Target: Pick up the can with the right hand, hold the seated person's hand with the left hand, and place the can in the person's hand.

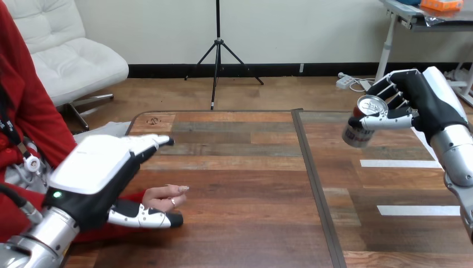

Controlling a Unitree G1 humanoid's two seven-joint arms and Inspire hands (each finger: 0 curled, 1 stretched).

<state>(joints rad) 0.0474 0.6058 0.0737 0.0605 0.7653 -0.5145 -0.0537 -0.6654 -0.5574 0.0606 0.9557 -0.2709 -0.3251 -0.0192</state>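
Observation:
My right hand (415, 103) is raised over the right half of the table, its fingers and thumb curled round a silver can (365, 121). The can is tilted, its top turned towards me, and it hangs clear of the tabletop. At the lower left my left hand (97, 167) reaches out with straight fingers above the person's hand (166, 196). The person's hand rests on the table, its fingertips poking out from under my palm. My left thumb (146, 216) lies along its near side. I cannot tell whether they touch.
The wooden table (240, 167) has a dark seam (310, 178) running front to back right of the middle. Three white tape strips (400, 163) lie on the right half. The person's red sleeve (22, 117) fills the left edge.

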